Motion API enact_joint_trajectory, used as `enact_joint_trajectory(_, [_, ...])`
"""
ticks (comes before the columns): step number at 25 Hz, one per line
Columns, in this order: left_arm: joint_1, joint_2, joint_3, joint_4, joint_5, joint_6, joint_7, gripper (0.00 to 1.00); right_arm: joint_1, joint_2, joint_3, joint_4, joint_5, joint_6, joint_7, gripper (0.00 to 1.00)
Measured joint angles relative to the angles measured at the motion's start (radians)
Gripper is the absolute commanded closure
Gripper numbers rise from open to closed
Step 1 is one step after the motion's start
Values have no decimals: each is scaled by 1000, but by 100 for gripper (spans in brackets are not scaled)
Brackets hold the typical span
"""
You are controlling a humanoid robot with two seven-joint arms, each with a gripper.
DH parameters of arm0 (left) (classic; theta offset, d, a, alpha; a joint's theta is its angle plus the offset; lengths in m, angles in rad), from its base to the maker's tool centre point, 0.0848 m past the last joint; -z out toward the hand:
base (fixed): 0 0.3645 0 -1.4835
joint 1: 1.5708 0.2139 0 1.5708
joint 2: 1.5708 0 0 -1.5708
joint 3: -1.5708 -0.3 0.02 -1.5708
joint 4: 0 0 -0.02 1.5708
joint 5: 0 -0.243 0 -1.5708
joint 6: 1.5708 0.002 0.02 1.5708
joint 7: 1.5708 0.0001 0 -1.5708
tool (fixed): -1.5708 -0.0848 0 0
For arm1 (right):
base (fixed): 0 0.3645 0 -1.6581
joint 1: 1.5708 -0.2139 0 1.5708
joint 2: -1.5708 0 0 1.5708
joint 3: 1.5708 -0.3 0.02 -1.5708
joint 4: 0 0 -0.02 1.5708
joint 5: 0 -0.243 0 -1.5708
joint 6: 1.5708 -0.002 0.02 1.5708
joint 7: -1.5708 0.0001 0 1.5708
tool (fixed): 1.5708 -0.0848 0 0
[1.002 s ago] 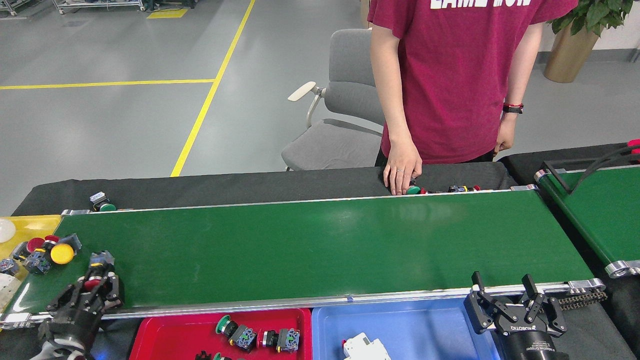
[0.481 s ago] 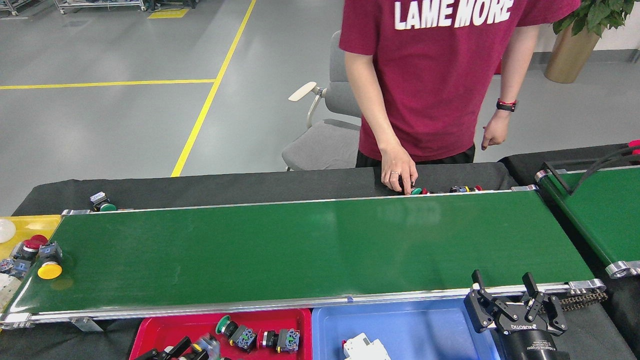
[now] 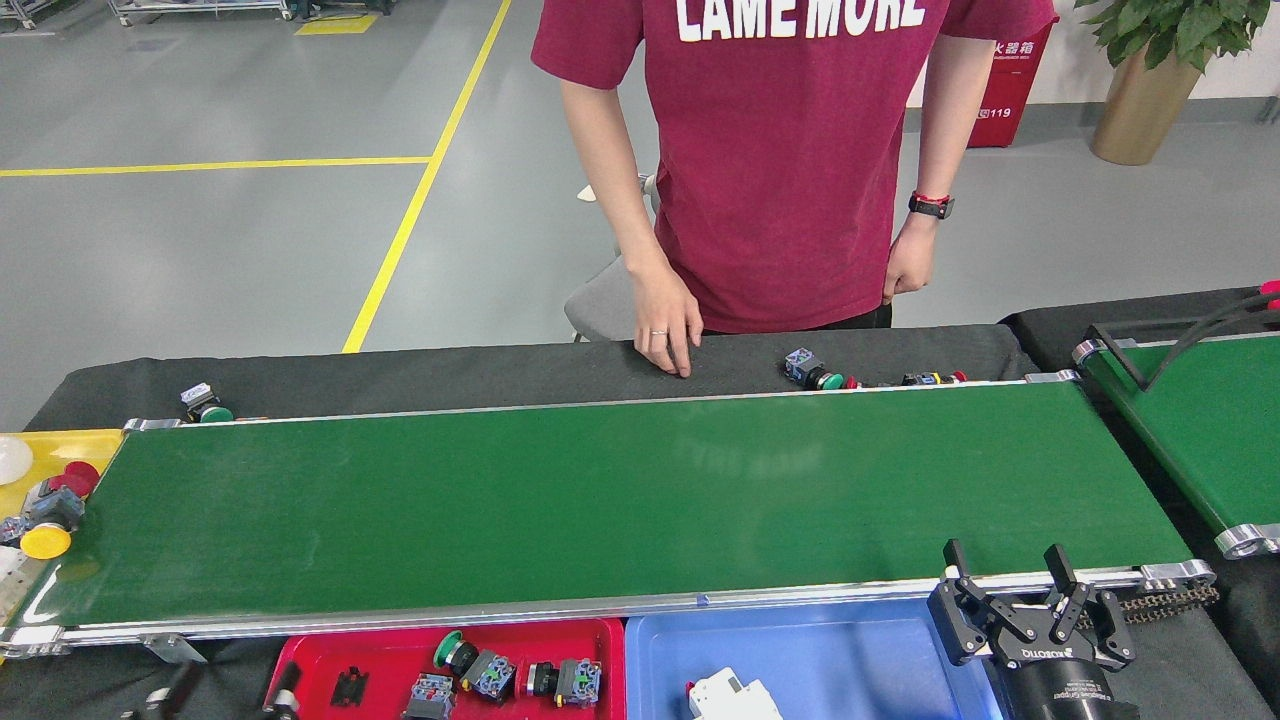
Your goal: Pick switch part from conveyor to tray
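The conveyor (image 3: 640, 500) runs left to right, its belt bare except at the far left end. There a yellow-capped switch part (image 3: 45, 540) and red-capped ones (image 3: 70, 480) bunch at the belt's edge. The red tray (image 3: 300, 655) below the near rail holds several switch parts (image 3: 470, 672). My left gripper (image 3: 230, 700) sits at the bottom edge beside this tray; only its two spread fingertips (image 3: 283, 692) show, open and holding nothing. Over the blue tray's right rim my right gripper (image 3: 1008, 590) stands open and empty.
A person in a red shirt stands behind the conveyor with a hand (image 3: 665, 340) on the black table. More switch parts lie there (image 3: 812, 372) and at far left (image 3: 203, 403). The blue tray (image 3: 850, 650) holds a white part (image 3: 725, 695). A second green belt (image 3: 1200, 430) is at right.
My left gripper carried a switch part from the belt's left end over the red tray, released it and rose a little. The yellow-capped part rode left. The person stepped left.
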Motion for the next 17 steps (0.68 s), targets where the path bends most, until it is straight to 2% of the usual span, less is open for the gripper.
enact_joint_trajectory(3, [-49, 20, 6, 2, -4, 5, -5, 0, 0, 0, 0, -1, 0, -1, 0, 2])
enact_joint_trajectory(6, [-49, 50, -3, 7, -6, 5, -11, 0, 1, 0, 0, -1, 0, -1, 0, 2])
enact_joint_trajectory(17, [-73, 50, -7, 38, -6, 13, -13, 0, 1, 0, 0, -5, 0, -1, 0, 2])
